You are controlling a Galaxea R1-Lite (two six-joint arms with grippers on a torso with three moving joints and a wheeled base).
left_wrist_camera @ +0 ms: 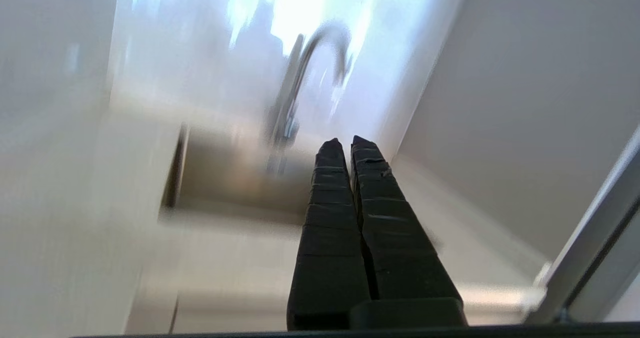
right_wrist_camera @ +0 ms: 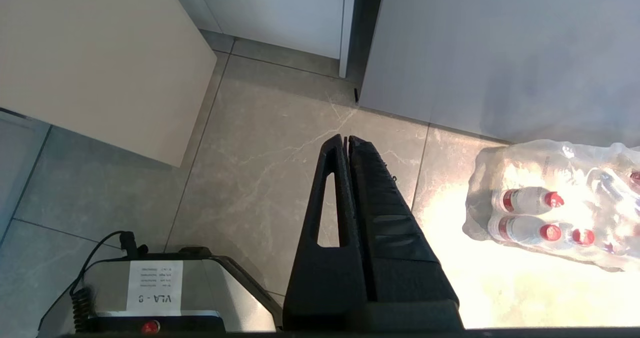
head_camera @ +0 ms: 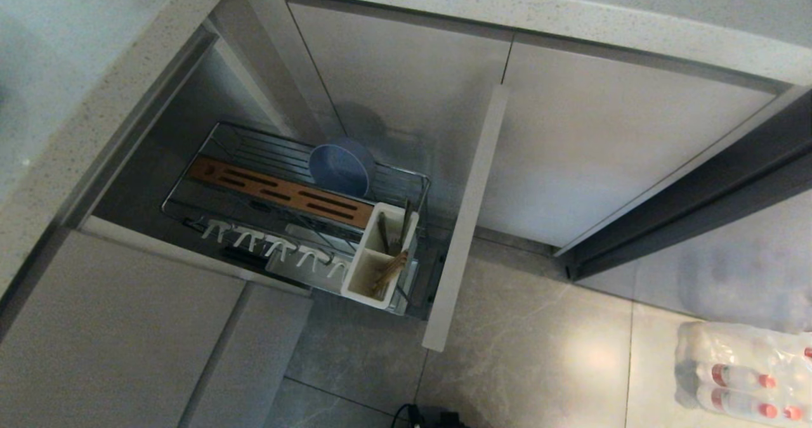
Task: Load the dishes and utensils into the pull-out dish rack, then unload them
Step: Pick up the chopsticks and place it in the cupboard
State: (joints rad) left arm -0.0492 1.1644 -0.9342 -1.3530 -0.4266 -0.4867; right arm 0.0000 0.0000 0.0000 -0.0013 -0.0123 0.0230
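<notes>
- Against the rack's [head_camera: 190, 190] far rail: bowl [head_camera: 341, 167] tilted on edge; chopsticks [head_camera: 389, 273] in caddy [head_camera: 361, 268] at front corner.
- Left gripper [left_wrist_camera: 346, 141] pressed together, empty, facing sink faucet [left_wrist_camera: 305, 72].
- Right gripper [right_wrist_camera: 345, 138] pressed together, empty, over floor [right_wrist_camera: 270, 167].

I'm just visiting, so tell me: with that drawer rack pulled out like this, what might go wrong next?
1. The blue bowl stands on edge in the pull-out dish rack; a nudge might tip it.
2. The chopsticks lean loosely in the white caddy and might snag or fall out.
3. The left gripper, shut, points toward a sink faucet and might bump it.
</notes>
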